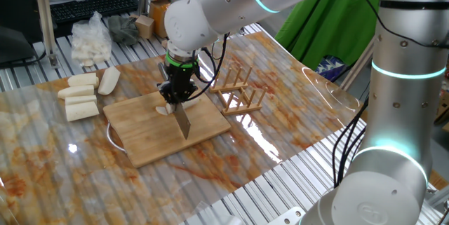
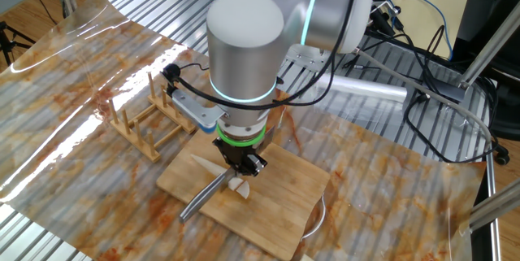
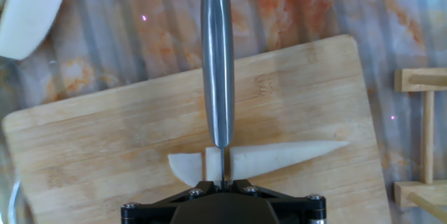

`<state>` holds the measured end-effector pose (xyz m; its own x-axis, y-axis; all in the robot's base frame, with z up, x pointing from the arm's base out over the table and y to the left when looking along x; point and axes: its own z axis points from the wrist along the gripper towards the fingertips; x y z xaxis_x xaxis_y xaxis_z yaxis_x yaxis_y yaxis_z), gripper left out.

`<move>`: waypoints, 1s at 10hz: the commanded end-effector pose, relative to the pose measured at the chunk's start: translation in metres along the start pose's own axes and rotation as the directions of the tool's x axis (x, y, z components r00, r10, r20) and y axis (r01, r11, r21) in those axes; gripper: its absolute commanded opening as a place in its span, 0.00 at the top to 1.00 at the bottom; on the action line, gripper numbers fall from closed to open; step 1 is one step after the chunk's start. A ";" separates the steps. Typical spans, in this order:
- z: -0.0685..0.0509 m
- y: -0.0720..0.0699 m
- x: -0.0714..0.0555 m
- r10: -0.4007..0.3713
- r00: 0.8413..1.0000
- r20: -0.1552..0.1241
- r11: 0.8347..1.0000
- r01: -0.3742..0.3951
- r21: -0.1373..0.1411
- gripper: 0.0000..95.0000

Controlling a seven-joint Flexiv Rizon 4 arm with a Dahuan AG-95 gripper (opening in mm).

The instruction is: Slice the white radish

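The white radish [image 3: 286,158] lies crosswise on the wooden cutting board [image 3: 105,154], its pointed end to the right in the hand view. Two short pieces at its blunt end [image 3: 183,168] are cut off and still lie in line with it. My gripper [image 3: 222,181] is shut on a steel knife [image 3: 216,56], whose thin blade stands in the cut between a slice and the long tapered part. In one fixed view the gripper [image 1: 175,99] hovers low over the radish [image 1: 165,109] with the knife [image 1: 183,121] reaching toward the board's front. The other fixed view shows the knife [image 2: 201,200] beside the slices [image 2: 238,186].
Several thick cream-white chunks [image 1: 81,95] lie left of the board, and a clear bag of white pieces [image 1: 91,39] lies behind them. A wooden rack [image 1: 238,92] stands right of the board. A keyboard [image 1: 91,6] sits at the back. A glossy plastic sheet covers the table.
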<state>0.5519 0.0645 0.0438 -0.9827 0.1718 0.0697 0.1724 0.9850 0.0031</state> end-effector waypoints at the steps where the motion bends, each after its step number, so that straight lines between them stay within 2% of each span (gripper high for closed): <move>1: -0.007 0.001 0.004 0.007 1.000 0.002 1.000 -0.007 0.001 1.00; 8: -0.030 -0.010 0.007 0.000 1.000 -0.013 1.000 0.000 0.005 1.00; 10: -0.030 -0.012 0.006 -0.009 1.000 -0.009 1.000 0.010 0.011 1.00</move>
<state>0.5459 0.0530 0.0738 -0.9840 0.1602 0.0784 0.1600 0.9871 -0.0092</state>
